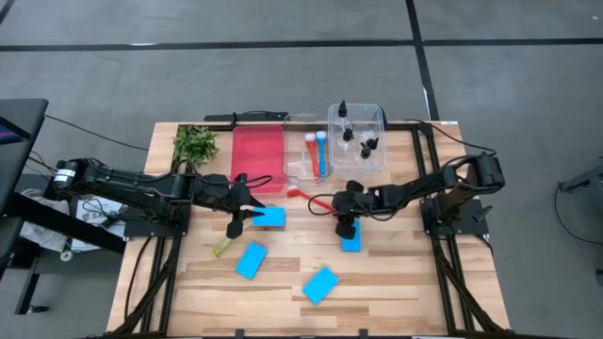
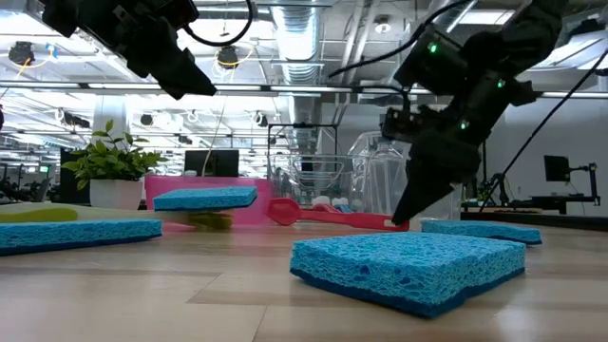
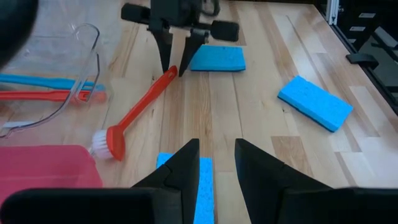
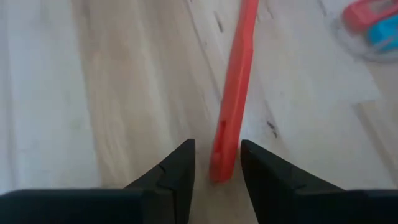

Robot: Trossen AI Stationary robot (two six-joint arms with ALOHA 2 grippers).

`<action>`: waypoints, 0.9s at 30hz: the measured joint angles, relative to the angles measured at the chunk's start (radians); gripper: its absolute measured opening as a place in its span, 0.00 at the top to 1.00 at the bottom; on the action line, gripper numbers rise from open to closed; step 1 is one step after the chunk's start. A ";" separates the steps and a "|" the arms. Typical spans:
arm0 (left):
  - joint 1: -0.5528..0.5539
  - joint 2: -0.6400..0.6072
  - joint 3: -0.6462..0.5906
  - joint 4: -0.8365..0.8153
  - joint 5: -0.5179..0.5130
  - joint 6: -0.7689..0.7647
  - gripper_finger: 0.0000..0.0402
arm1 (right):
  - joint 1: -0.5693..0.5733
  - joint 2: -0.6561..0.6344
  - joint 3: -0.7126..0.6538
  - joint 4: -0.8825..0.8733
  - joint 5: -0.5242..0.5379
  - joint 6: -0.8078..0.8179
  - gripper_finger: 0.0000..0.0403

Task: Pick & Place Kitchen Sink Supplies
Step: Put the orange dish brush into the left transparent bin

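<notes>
Pincers are working on both sides of the red brush (image 1: 303, 194), which is lying flat on the bench (image 1: 396, 282), its bristle head pointing toward the clear tray (image 1: 303, 171) and its handle end toward the right arm. The right pincer (image 4: 217, 163) is standing over this handle end, with one finger on each side of it; the fingers are apart and I cannot tell if they are pressing the handle. A blue sponge (image 1: 350, 240) is lying just beside the right pincer, on the side away from the tray. The left pincer (image 3: 216, 163) is hovering above another sponge (image 1: 269, 217), near the red tray (image 1: 256, 155); its fingers are slightly apart and grasping nothing. A yellow-green brush (image 1: 222, 248) is lying near this sponge. Two more sponges (image 1: 251, 260) (image 1: 320, 283) are lying farther from the brush, toward the front edge of the bench. A red and a blue brush (image 1: 320, 151) are lying together inside the clear tray. Small bottles (image 1: 356, 137) with black caps are standing in the clear bin (image 1: 380, 158) just beside that tray. A plant (image 1: 195, 143) is sitting beside the red tray, on the left arm's side.
</notes>
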 joint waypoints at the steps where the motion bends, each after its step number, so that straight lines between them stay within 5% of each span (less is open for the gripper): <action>1: 0.000 0.000 0.000 0.001 0.000 0.000 0.74 | 0.000 0.017 0.000 0.008 0.000 0.000 0.69; 15: 0.000 0.000 0.000 0.005 0.000 0.000 0.74 | 0.000 0.132 0.001 0.085 0.008 0.007 0.73; 27: 0.000 0.000 0.000 0.006 0.000 0.000 0.74 | 0.011 0.030 -0.002 0.070 -0.003 0.027 0.96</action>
